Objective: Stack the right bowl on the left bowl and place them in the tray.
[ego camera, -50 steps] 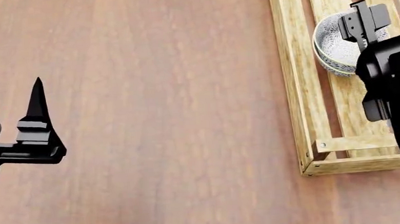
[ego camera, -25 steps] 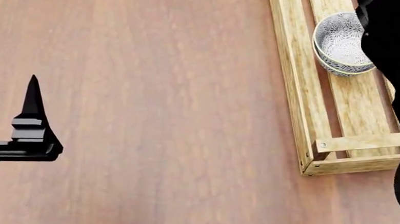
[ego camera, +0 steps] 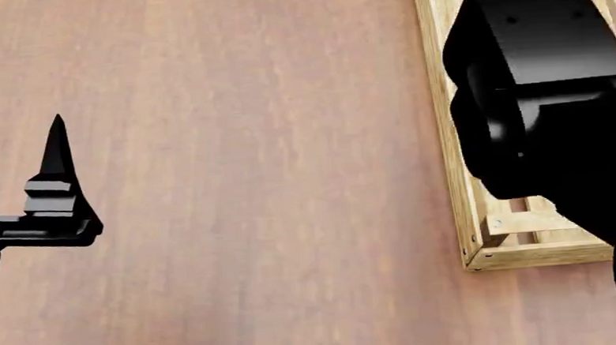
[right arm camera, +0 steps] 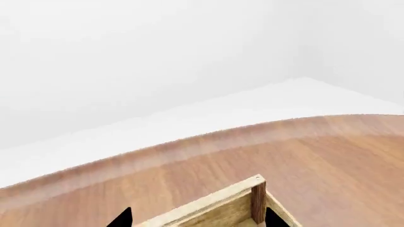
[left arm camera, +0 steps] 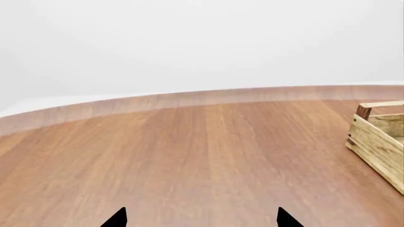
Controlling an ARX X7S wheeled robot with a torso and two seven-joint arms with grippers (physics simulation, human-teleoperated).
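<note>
The tray (ego camera: 459,172), a light-wood crate, lies at the right of the head view, and my black right arm (ego camera: 541,89) covers most of it. Both bowls are hidden behind that arm and appear in no view. In the right wrist view my right gripper (right arm camera: 198,220) is open, its fingertips wide apart above a corner post of the tray (right arm camera: 257,201), with nothing between them. My left gripper (left arm camera: 202,220) is open and empty over bare table; in the head view the left gripper (ego camera: 58,154) sits far left, well away from the tray.
The brown wooden table (ego camera: 255,175) fills the head view. Its curved far edge (left arm camera: 189,101) runs across the left wrist view, where one end of the tray (left arm camera: 379,142) also shows. Beyond the edge is plain white background.
My right arm has risen towards the head camera and now hides the patterned bowl seen inside the tray half a second ago. The left gripper has hardly shifted.
</note>
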